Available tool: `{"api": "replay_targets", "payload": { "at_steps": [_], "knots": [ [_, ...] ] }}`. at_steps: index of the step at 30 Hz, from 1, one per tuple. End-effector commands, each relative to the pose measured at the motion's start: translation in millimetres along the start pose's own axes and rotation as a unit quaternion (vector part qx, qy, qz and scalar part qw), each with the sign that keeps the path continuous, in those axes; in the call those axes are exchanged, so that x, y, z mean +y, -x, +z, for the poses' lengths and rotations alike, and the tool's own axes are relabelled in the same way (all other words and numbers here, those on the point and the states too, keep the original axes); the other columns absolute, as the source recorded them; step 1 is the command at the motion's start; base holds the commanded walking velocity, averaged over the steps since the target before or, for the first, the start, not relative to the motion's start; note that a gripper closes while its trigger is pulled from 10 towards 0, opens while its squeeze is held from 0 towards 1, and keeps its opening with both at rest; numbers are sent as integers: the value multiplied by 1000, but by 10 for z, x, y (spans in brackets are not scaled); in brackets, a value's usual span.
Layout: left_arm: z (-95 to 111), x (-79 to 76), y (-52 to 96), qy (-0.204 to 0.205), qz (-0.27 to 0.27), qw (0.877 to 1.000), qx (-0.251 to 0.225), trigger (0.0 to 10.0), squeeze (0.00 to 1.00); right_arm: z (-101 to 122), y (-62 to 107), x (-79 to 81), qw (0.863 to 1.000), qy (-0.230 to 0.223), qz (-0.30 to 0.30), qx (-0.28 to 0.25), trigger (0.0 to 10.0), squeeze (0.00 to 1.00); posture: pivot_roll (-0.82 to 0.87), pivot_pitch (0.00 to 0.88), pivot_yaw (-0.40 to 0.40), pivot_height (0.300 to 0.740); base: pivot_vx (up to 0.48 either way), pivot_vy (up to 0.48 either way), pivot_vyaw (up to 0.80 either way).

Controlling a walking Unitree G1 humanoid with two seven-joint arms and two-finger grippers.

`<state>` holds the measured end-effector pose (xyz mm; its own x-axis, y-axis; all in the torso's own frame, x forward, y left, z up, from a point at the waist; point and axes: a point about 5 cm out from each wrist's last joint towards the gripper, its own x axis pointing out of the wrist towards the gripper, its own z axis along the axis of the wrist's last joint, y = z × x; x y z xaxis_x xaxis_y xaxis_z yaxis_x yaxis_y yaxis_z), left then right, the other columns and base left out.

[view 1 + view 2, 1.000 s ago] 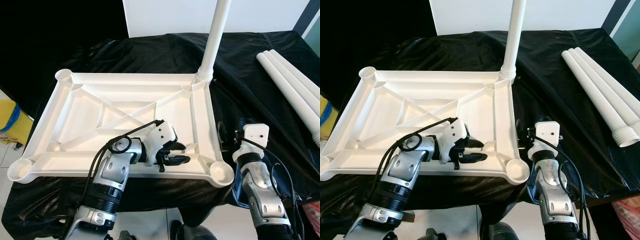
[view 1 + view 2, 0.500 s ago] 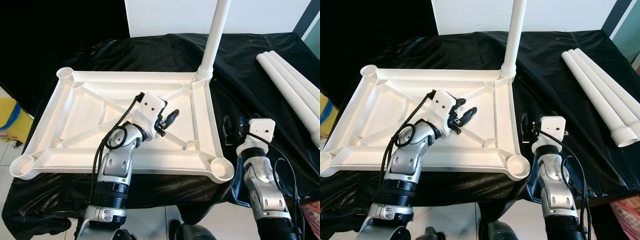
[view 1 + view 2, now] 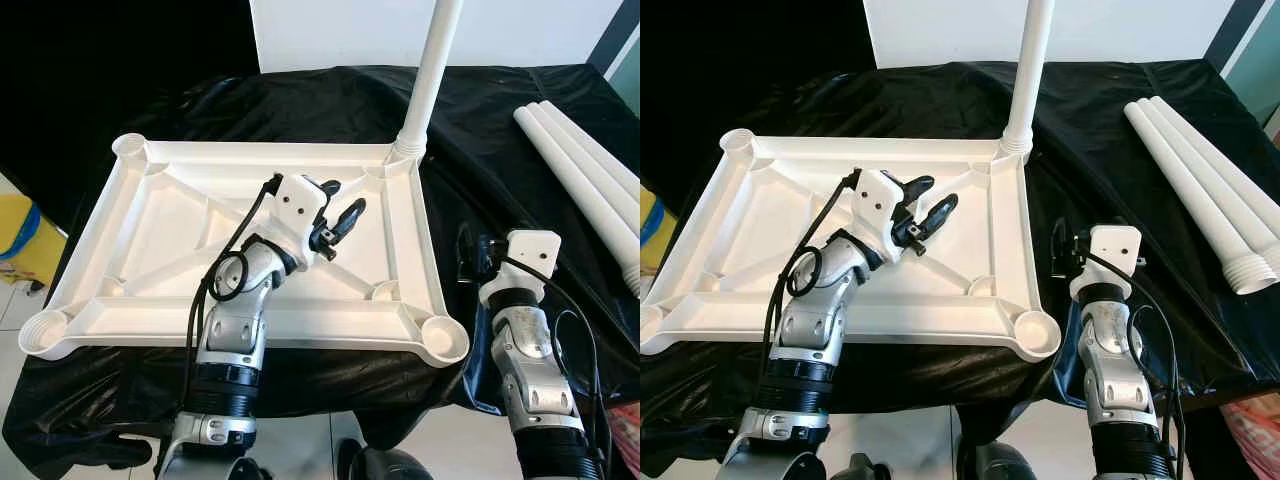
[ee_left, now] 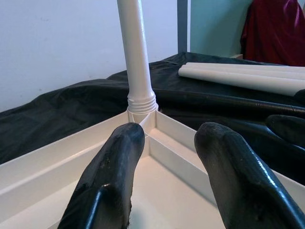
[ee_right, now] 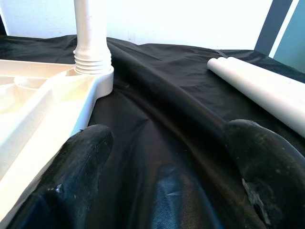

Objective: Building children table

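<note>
The tabletop point(image 3: 150, 255) lies underside up on the black cloth point(image 3: 300, 105) so its corner sockets face up; one leg point(image 3: 428, 75) already stands in one. Three spare legs point(image 3: 585, 170) wait nearby. Left gripper point(image 3: 343, 210) hovers over the tabletop, empty, fingers apart; right gripper point(image 5: 167, 167) is spread wide, holding nothing, beside it
</note>
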<state>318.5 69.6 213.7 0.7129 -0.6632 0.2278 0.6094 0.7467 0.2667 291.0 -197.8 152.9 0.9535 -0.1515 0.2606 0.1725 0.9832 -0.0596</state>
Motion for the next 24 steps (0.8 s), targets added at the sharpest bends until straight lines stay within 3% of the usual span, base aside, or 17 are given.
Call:
{"api": "replay_targets", "payload": {
  "at_steps": [1,20,24],
  "knots": [
    [-17,87,37,2,93,996,-4,10000,0,-39,15,0,1000,-4,-2,5,10000,0,-51,157,-50,740,0,0,0],
    [-127,99,83,9,100,995,5,10000,0,18,-8,63,1000,-14,17,-13,10000,0,-50,152,-55,740,0,0,0],
    [-138,101,84,10,101,995,5,10000,0,18,-12,59,1000,-12,18,-13,10000,0,-50,151,-57,740,0,-244,0]
  ]
}}
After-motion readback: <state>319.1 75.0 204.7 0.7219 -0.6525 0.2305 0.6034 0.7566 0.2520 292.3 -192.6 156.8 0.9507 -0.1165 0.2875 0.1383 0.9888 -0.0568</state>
